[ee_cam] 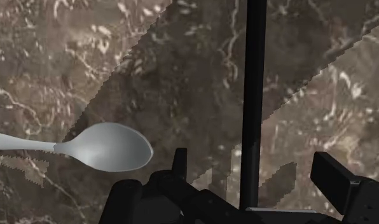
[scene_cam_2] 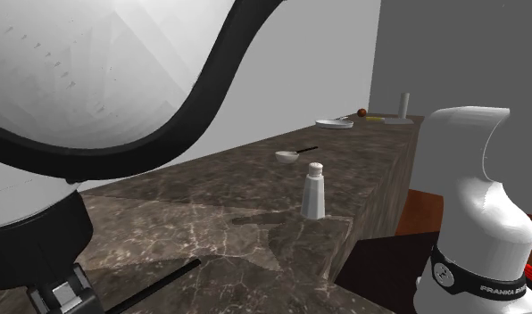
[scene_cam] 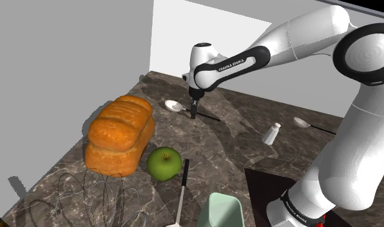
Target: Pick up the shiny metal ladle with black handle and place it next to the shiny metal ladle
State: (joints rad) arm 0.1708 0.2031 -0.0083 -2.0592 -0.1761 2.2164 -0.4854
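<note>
Fingers (ee_cam: pixel 331 175): spread apart, clasping nothing.
Black-handled ladle (ee_cam: pixel 252 89): on table (scene_cam: pixel 236 151); you'll see its handle running between fingers, gap either side.
All-metal ladle (ee_cam: pixel 112 146): bowl just outside one finger, apart from that handle.

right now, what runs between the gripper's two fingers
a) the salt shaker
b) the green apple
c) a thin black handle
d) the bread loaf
c: in the wrist view a thin black handle runs between the fingers of the gripper, which stand apart and do not touch it, while a silver spoon lies off to one side.
</note>
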